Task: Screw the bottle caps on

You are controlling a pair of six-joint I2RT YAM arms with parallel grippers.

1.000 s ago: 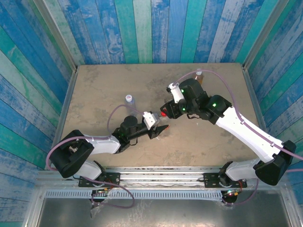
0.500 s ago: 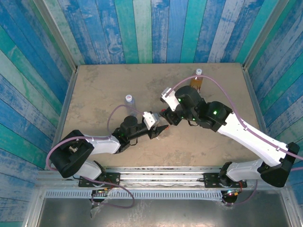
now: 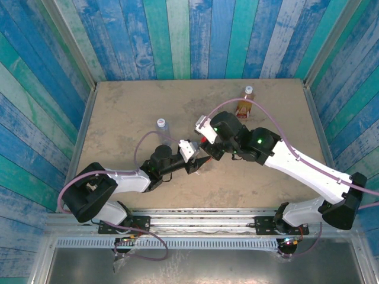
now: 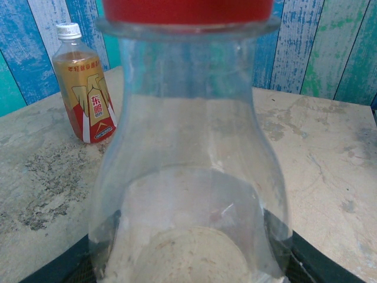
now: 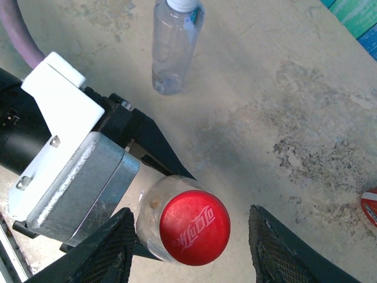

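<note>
While the table is carrying the amber bottle at its far right and the bluish bottle left of centre, both capped, the left arm is lying low and reaching inward, its left gripper pinching the clear bottle mid-table. The right arm is bending over it, the right gripper hanging spread astride the red cap, pads clear of it. Tightening seems in hand; the next move is calling for closing on the cap and twisting.

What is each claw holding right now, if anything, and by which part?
Left claw grips the clear bottle by its lower body. Right claw holds nothing: it stands open on either side of the red cap.
</note>
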